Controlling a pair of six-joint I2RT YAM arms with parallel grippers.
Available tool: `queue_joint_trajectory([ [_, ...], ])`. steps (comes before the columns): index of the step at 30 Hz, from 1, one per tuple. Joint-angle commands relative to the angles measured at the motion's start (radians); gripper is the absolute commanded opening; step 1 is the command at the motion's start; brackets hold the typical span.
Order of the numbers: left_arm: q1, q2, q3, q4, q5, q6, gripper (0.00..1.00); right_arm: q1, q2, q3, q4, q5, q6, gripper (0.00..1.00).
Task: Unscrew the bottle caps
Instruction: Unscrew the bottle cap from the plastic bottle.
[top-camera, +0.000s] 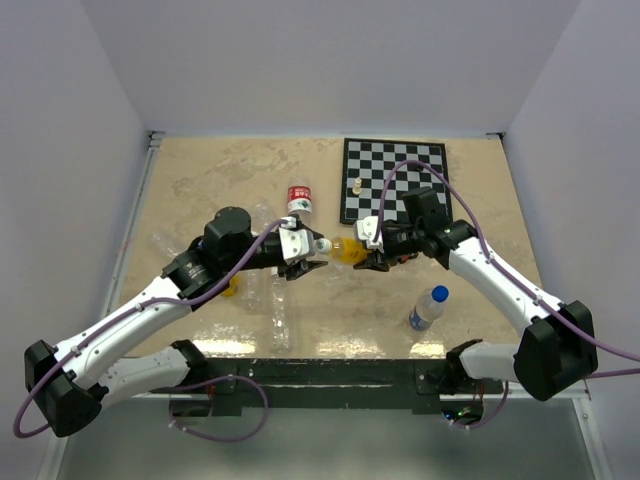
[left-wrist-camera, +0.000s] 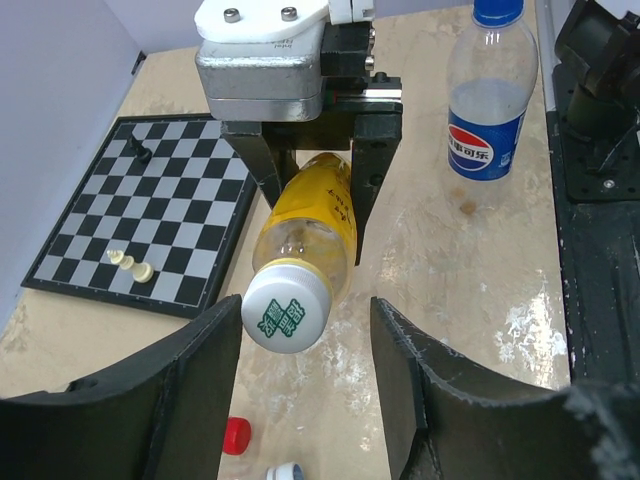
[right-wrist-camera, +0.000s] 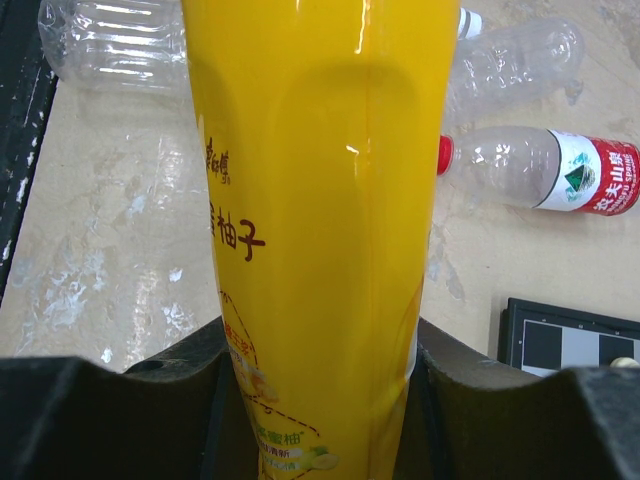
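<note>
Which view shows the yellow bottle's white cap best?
Left wrist. The white cap faces the lens end-on, green print visible, between the left gripper's open jaws. Top external shows it only as a pale spot at the end of the yellow bottle. Right wrist shows just the bottle's body; the cap is out of frame.

A yellow bottle (left-wrist-camera: 305, 225) lies level in mid-air, its white cap (left-wrist-camera: 286, 306) with green print still screwed on. A clear bottle (left-wrist-camera: 488, 110), blue-and-white label, blue cap (left-wrist-camera: 497, 11) on, stands upright on the tabletop (top-camera: 200, 180).
</note>
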Motion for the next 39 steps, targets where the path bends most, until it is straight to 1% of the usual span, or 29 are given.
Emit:
queue_joint_trajectory([
  [1, 0.002, -0.006, 0.039, 0.063, 0.026, -0.019, 0.59, 0.001, 0.004, 0.023, 0.005, -0.023, -0.013, 0.00],
  [8, 0.002, -0.011, 0.042, 0.075, 0.018, -0.035, 0.59, 0.001, 0.004, 0.023, 0.002, -0.024, -0.013, 0.00],
  [14, 0.002, -0.011, 0.042, 0.083, 0.015, -0.050, 0.56, 0.001, 0.006, 0.023, 0.004, -0.024, -0.011, 0.00],
  [17, 0.000, -0.011, 0.042, 0.084, 0.012, -0.059, 0.51, 0.001, 0.009, 0.021, 0.005, -0.024, -0.013, 0.00],
  [18, 0.002, -0.011, 0.042, 0.084, 0.011, -0.061, 0.48, 0.001, 0.007, 0.021, 0.005, -0.024, -0.013, 0.00],
  [19, 0.002, -0.009, 0.043, 0.084, 0.009, -0.064, 0.43, 0.001, 0.007, 0.023, 0.005, -0.023, -0.013, 0.00],
  [20, 0.002, -0.008, 0.043, 0.083, 0.003, -0.068, 0.36, 0.001, 0.009, 0.023, 0.002, -0.023, -0.013, 0.00],
  [22, 0.002, -0.003, 0.045, 0.080, -0.006, -0.082, 0.20, 0.001, 0.010, 0.023, 0.004, -0.023, -0.011, 0.00],
  [23, 0.002, -0.005, 0.046, 0.077, -0.009, -0.090, 0.07, 0.001, 0.010, 0.023, 0.004, -0.023, -0.013, 0.00],
  [24, 0.002, -0.005, 0.048, 0.077, -0.021, -0.108, 0.00, 0.001, 0.010, 0.023, 0.004, -0.023, -0.013, 0.00],
  [25, 0.002, -0.006, 0.052, 0.071, -0.029, -0.131, 0.00, 0.001, 0.010, 0.023, 0.004, -0.021, -0.013, 0.00],
  [26, 0.002, -0.006, 0.057, 0.067, -0.026, -0.162, 0.00, 0.001, 0.010, 0.023, 0.004, -0.021, -0.013, 0.00],
  [28, 0.002, -0.014, 0.059, 0.084, -0.037, -0.270, 0.00, 0.001, 0.010, 0.023, 0.004, -0.020, -0.013, 0.00],
  [29, 0.002, -0.023, 0.062, 0.100, -0.051, -0.348, 0.00, 0.001, 0.010, 0.021, 0.005, -0.020, -0.013, 0.00],
  [30, 0.002, -0.032, 0.057, 0.145, -0.077, -0.459, 0.00, 0.001, 0.010, 0.021, 0.005, -0.018, -0.013, 0.00],
  [31, 0.000, -0.045, 0.048, 0.164, -0.131, -0.583, 0.00, 0.001, 0.013, 0.021, 0.005, -0.018, -0.013, 0.00],
  [32, 0.002, -0.052, 0.046, 0.160, -0.220, -0.722, 0.00, 0.001, 0.013, 0.021, 0.005, -0.020, -0.013, 0.00],
  [34, 0.000, -0.060, 0.060, 0.120, -0.326, -0.914, 0.00, 0.001, 0.015, 0.023, 0.004, -0.021, -0.011, 0.00],
  [35, 0.000, -0.056, 0.077, 0.050, -0.372, -0.985, 0.00, 0.001, 0.015, 0.024, 0.004, -0.021, -0.013, 0.00],
  [37, -0.002, -0.037, 0.106, -0.021, -0.411, -1.077, 0.00, 0.001, 0.017, 0.023, 0.001, -0.021, -0.013, 0.00],
  [39, -0.005, -0.025, 0.117, -0.045, -0.416, -1.112, 0.00, -0.001, 0.018, 0.023, 0.004, -0.020, -0.013, 0.00],
])
